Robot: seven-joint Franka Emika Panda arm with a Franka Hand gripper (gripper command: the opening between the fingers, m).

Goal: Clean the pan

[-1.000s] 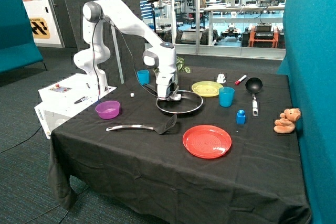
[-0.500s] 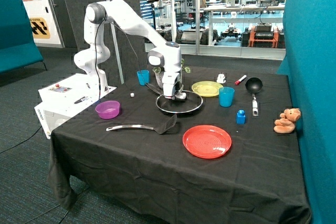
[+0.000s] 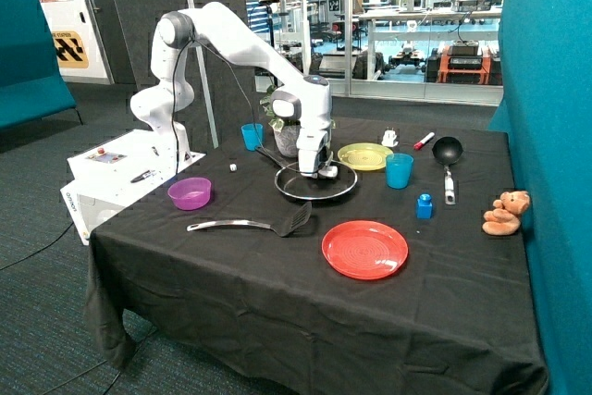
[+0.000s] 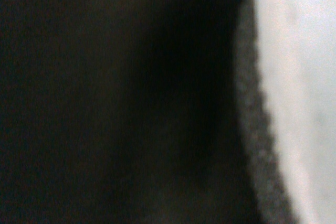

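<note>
Pan (image 3: 315,182) sits about mid-table on the black cloth, its dark handle running back toward one blue cup. Going from the near edge of the table (image 3: 277,302) backward: one red plate (image 3: 364,249) lies closest, with one black slotted spatula (image 3: 254,224) beside it. Next come one purple bowl (image 3: 190,193), one small blue block (image 3: 425,205) and one brown teddy bear (image 3: 505,213) at the far side edge. Then the pan, with the gripper (image 3: 319,171) lowered into its far half, a pale object at its tip; the fingers are clenched. The wrist view gives only a dark surface with a pale grainy edge. Level with the pan stand one of two blue cups (image 3: 399,170) and one small black ladle-like pan (image 3: 448,156). Behind are one yellow plate (image 3: 365,155), the second blue cup (image 3: 252,136), one tiny white cube (image 3: 233,167), one red-capped marker (image 3: 424,141) and one potted plant (image 3: 287,131). No writing on the table can be read.
</note>
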